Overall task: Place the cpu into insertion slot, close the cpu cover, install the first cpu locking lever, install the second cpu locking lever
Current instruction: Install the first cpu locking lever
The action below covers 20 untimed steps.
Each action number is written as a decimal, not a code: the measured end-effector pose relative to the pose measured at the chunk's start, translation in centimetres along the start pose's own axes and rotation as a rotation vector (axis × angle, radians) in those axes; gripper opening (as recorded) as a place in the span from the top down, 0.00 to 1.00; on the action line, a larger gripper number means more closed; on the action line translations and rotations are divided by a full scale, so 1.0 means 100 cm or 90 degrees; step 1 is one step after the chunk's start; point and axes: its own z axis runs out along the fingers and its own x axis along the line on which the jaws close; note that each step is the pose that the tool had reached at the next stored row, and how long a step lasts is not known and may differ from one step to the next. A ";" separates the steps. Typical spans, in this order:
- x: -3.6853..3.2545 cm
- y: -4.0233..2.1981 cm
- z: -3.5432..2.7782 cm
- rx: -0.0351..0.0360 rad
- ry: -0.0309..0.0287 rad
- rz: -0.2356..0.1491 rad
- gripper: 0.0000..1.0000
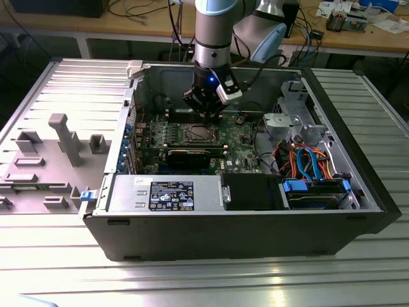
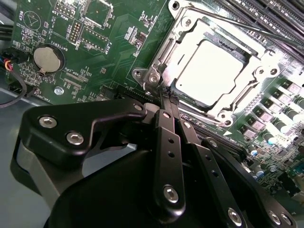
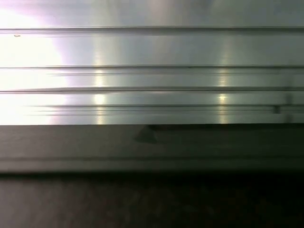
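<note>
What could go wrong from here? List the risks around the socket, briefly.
1. The end effector has its fingers closed together right at the corner of the cpu cover; a slip could scrape the green board.
2. The cpu sits in the frame's window; a sideways push on the frame might disturb its seating.
3. The thin locking lever crosses the far side of the frame and could snag.

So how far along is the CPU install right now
Done: the cpu sits in the insertion slot, and the cpu cover lies closed around it. In hand: the gripper, fingers together and empty, is at the cover's corner by a locking lever. Whether either lever is latched, I cannot tell.
</note>
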 end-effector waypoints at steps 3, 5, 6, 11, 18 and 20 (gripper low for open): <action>-0.0001 0.0000 0.0007 0.0030 0.0001 0.000 0.89; -0.0002 0.0000 0.0012 0.0041 0.0001 0.000 0.89; -0.0003 0.0000 0.0014 0.0042 0.0001 0.000 0.89; -0.0007 0.0001 0.0026 -0.0012 -0.0001 0.000 0.89; -0.0006 0.0002 0.0034 -0.0118 0.0000 0.000 0.89; -0.0006 0.0001 0.0033 -0.0118 0.0000 0.000 0.89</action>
